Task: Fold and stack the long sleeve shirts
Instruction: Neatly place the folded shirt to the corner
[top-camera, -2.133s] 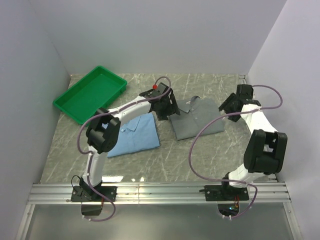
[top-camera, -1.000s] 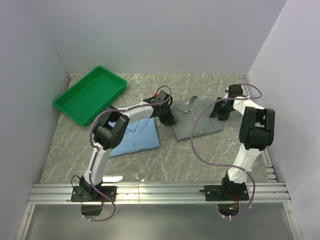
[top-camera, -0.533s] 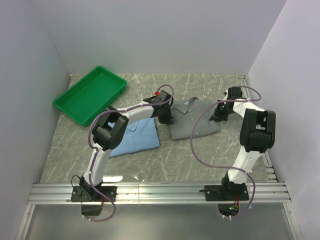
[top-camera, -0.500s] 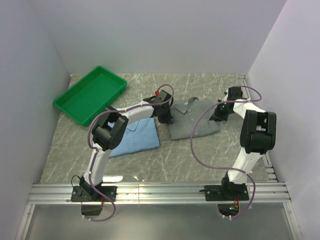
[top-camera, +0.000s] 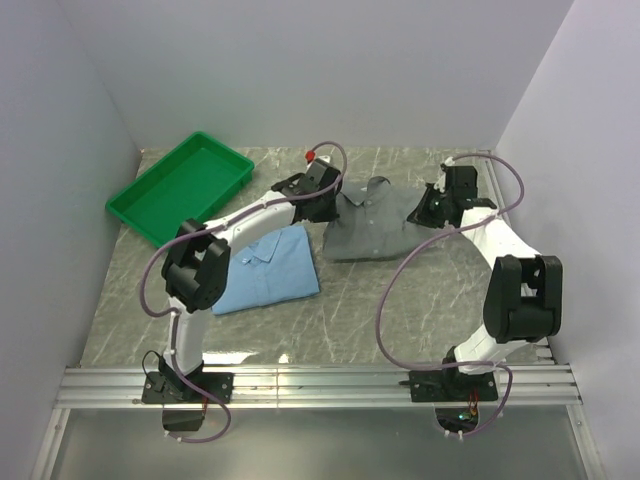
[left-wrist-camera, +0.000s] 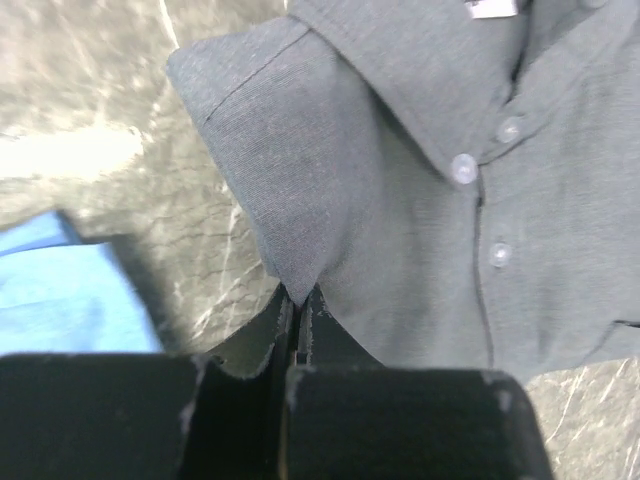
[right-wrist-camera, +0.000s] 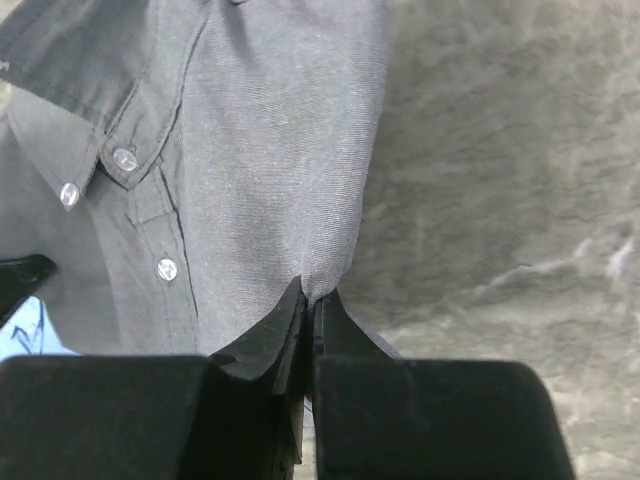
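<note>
1. Folded flat, near centre-left: blue shirt (top-camera: 268, 268)
2. Folded, far centre: grey shirt (top-camera: 365, 225), pinched at both side edges, left gripper (left-wrist-camera: 300, 302) clamped tight on left one, right gripper (right-wrist-camera: 310, 300) on right
3. Left to do, likely: stacking grey onto blue

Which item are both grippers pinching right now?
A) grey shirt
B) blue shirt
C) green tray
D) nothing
A: each wrist view shows the grey shirt bunched in a pinch, one side in the left gripper, the other in the right gripper.
</note>
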